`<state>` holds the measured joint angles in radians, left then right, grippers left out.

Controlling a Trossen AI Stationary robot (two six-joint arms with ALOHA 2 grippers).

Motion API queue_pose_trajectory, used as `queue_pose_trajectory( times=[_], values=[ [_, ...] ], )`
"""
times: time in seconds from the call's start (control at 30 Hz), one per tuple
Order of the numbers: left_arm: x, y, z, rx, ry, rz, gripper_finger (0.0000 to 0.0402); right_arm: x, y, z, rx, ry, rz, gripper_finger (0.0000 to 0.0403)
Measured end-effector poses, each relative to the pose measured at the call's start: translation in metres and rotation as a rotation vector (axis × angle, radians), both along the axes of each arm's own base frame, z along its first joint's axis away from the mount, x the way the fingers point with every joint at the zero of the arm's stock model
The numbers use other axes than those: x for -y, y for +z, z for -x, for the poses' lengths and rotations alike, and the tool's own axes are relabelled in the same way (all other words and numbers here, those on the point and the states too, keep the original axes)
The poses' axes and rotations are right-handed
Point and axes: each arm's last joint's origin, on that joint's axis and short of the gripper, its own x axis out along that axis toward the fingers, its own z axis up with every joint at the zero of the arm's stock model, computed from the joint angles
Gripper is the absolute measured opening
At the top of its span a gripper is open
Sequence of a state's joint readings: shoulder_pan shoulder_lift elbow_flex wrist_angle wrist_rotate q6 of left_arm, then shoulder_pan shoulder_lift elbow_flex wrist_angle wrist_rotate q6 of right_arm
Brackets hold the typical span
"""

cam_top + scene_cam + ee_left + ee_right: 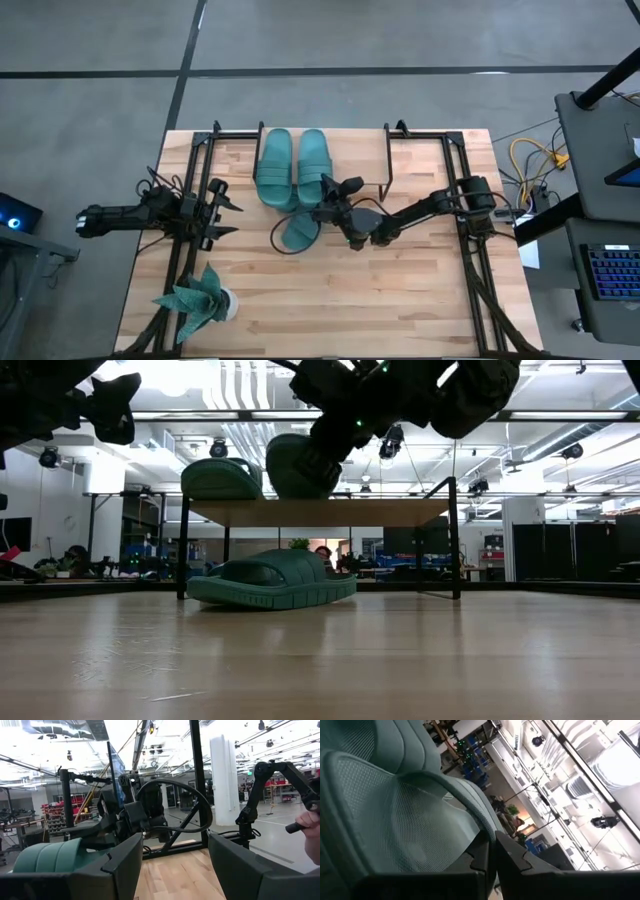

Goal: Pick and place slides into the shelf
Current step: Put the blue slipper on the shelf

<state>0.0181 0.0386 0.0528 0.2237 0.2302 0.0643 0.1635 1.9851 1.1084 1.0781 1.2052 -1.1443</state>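
The right gripper [330, 200], at frame centre, is pinching the strap of one slide [312, 168] on the shelf [320, 512], long axis pointing to the top edge. The left gripper [222, 208] is waiting half open at left. The low view is showing another slide [272, 580] under the plank.

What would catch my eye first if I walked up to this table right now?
Probably the two teal slides lying side by side on the shelf at the table's far edge, with a third slide on the tabletop beneath it. Next, the right tool, shut beside that pair, and the leafy plant near the left front corner.
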Motion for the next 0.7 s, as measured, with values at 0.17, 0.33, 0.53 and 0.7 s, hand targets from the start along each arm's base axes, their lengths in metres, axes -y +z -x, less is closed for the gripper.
queue_pose_trajectory(
  times=[0.17,0.33,0.53,0.7],
  values=[
    [0.0,0.0004,0.0001,0.006,0.001,-0.003,0.0211,-0.0001,0.001,0.0,0.019,0.013,-0.007,0.0012],
    [0.0,0.0005,0.0001,0.007,0.001,-0.003,0.0211,-0.0001,0.0008,0.0,0.017,0.012,-0.007,0.0012],
    [0.0,0.0005,0.0001,0.007,0.001,-0.003,0.0211,-0.0003,0.0031,-0.0016,0.01,0.001,-0.006,0.0012],
    [0.0,0.0005,0.0001,0.007,0.001,-0.003,0.0211,-0.0006,0.0045,-0.0036,-0.011,0.0,-0.005,0.0012]
  ],
)
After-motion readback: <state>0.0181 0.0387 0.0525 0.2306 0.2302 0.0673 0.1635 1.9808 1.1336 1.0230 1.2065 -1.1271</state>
